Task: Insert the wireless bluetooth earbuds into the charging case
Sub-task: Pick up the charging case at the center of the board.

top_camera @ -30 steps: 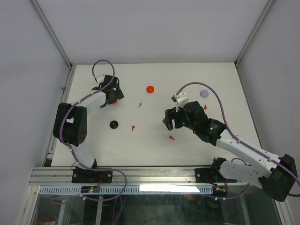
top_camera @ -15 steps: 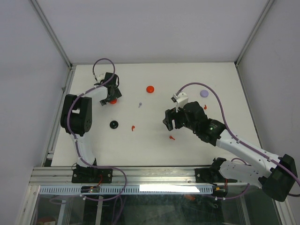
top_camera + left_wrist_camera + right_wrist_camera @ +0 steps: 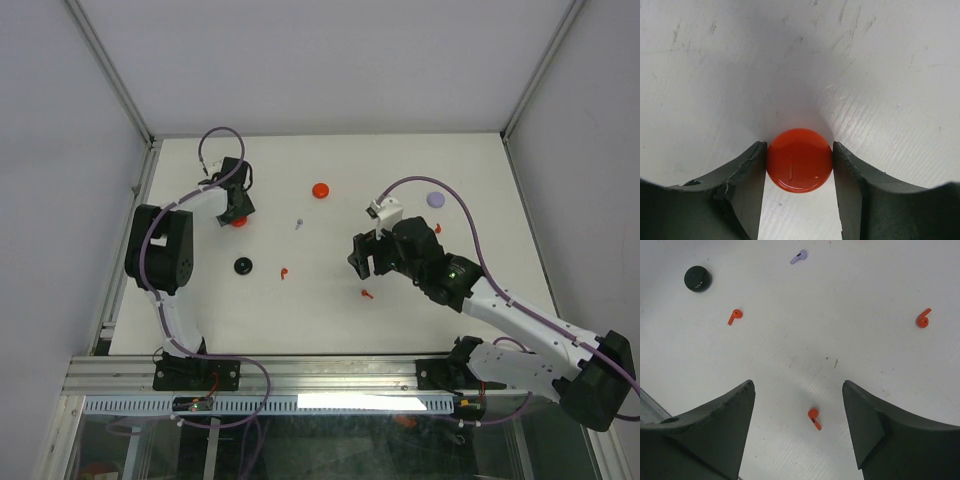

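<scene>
On the white table (image 3: 400, 160), between the two arms: four loose earbuds, all well apart. Near red earbud (image 3: 813, 418) lying flat, framed between the widely spread fingers of the right gripper (image 3: 797, 385), untouched. Left red earbud (image 3: 284, 272) just right of a black disc (image 3: 243, 265). Lavender earbud (image 3: 299, 224) farther back. Right red earbud (image 3: 438, 228) beside the right arm, near a lavender disc (image 3: 434, 199). At far left, left gripper (image 3: 799, 146) pressed against both sides of a red disc (image 3: 799, 167) resting on the table. Second red disc (image 3: 320, 189) at far centre.
</scene>
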You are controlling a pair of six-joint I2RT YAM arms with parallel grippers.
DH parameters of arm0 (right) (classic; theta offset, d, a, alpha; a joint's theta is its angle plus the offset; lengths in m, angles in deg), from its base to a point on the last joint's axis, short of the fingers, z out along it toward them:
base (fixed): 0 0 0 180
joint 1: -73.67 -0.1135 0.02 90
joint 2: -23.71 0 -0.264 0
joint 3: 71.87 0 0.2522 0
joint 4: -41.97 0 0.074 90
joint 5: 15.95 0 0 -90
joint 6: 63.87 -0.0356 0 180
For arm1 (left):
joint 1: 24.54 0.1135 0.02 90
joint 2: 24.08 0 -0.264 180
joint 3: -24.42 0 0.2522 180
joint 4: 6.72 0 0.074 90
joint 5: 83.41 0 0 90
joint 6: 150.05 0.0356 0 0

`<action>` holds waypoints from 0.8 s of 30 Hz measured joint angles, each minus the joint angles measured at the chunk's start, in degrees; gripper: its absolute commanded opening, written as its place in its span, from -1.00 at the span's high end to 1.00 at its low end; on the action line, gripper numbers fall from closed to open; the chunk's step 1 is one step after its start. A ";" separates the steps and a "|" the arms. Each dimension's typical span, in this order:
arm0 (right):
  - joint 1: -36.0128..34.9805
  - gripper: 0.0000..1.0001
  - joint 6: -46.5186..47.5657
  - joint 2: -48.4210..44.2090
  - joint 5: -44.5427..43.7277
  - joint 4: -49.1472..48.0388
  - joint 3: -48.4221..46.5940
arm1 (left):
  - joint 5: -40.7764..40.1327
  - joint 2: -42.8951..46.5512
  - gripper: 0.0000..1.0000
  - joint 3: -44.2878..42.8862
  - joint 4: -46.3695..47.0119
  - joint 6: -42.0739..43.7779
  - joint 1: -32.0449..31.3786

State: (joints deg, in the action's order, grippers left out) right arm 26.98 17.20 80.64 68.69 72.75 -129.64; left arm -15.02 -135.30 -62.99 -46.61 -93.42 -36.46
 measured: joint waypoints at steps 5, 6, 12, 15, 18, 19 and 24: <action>0.02 -0.48 -0.39 -0.39 0.46 0.09 0.00 | 3.39 4.00 0.17 3.26 -0.07 2.93 -0.15; 0.07 -0.49 -0.50 -0.39 0.74 0.07 0.00 | 4.13 5.46 0.17 4.02 -0.17 3.78 -0.26; 2.14 -0.48 -1.73 -0.33 4.81 -0.22 0.00 | 6.67 16.31 0.15 7.85 0.17 10.27 -4.33; 4.17 -0.48 -2.99 -0.24 8.41 -1.09 0.00 | 6.95 22.08 0.15 9.90 0.94 13.68 -8.76; 6.08 -0.48 -4.59 -0.11 12.31 -2.25 0.00 | 7.43 27.41 0.14 12.17 2.16 17.05 -13.31; 6.51 -0.48 -5.11 0.00 13.33 -2.64 0.00 | 8.07 29.22 0.14 12.96 2.36 18.16 -14.84; 8.20 -0.46 -8.15 0.96 18.53 -5.01 0.00 | 10.03 36.89 0.16 17.18 5.16 23.93 -20.31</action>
State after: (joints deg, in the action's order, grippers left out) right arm 35.17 9.05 81.60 87.22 67.74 -129.64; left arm -4.99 -98.41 -45.81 -41.45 -69.49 -56.76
